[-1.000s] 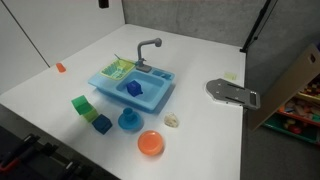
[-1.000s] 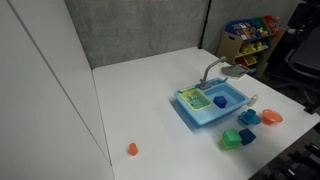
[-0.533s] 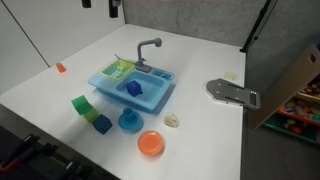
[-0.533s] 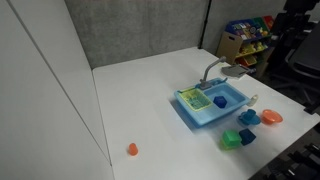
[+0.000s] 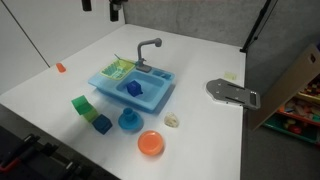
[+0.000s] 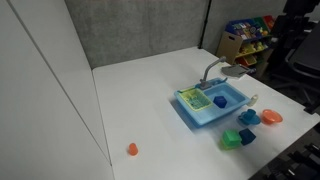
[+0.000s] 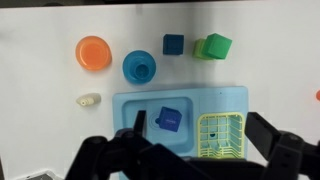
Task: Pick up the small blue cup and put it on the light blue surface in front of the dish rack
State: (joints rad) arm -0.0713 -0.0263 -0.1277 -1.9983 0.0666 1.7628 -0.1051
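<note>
Nearest on the white tabletop (image 5: 60, 105) lies one round orange dish (image 5: 150, 143). Just behind it stands the small blue cup (image 5: 129, 120), one smooth plastic piece, upright with its circular rim facing up, so it has no long axis. One dark blue cube (image 5: 102, 124) sits beside it, and one green cube (image 5: 82, 104) further left. Farther back, the light blue surface (image 7: 225, 100) borders the slatted yellow-green dish rack (image 5: 118, 69). The gripper (image 7: 195, 140) hangs above, fingers spread and empty.
</note>
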